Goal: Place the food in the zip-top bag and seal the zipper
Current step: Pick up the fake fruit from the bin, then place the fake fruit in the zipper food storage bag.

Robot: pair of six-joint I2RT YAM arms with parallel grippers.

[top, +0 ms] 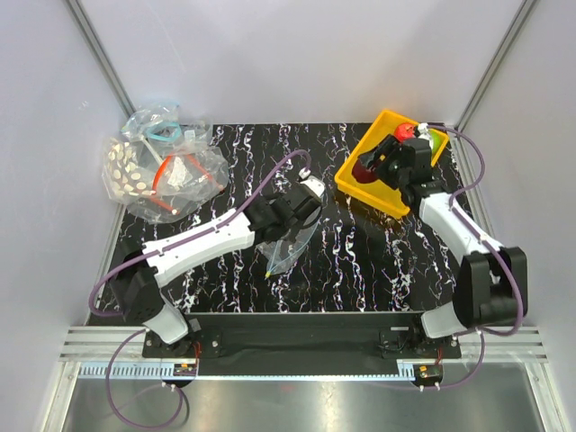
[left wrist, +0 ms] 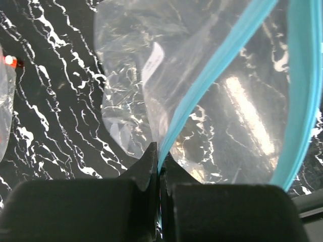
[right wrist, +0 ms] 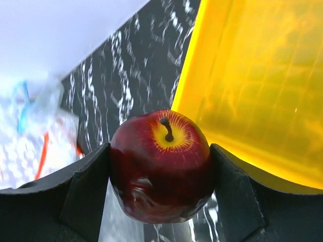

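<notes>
A: What is the left end effector [left wrist: 158, 169] doing?

B: Its fingers are pressing together on the zipper [left wrist: 217, 65], pinching the teal-blue strip at the lower middle of the left wrist view. The two tracks are running apart toward the upper right, so the mouth of the zip-top bag [left wrist: 131, 75] is gaping there.

A: And where is the bag sitting in the top view?

B: Near the centre of the black marbled tabletop [top: 360, 261], with its clear film spreading from that end effector toward the bottom of the frame.

A: Is the right end effector [right wrist: 160, 174] holding anything?

B: Yes, it is gripping the dark maroon fruit [right wrist: 160, 166]. One finger is pressing on each side, and the stem is facing the wrist camera. The yellow tray [right wrist: 262, 91] is filling the upper right behind it.

A: And the other food?

B: The red fruit [top: 404, 131] and the green fruit [top: 436, 142] are lying side by side in the tray's far corner, at the upper right. A pile of other clear bags [top: 162, 166] is sitting at the upper left.
</notes>
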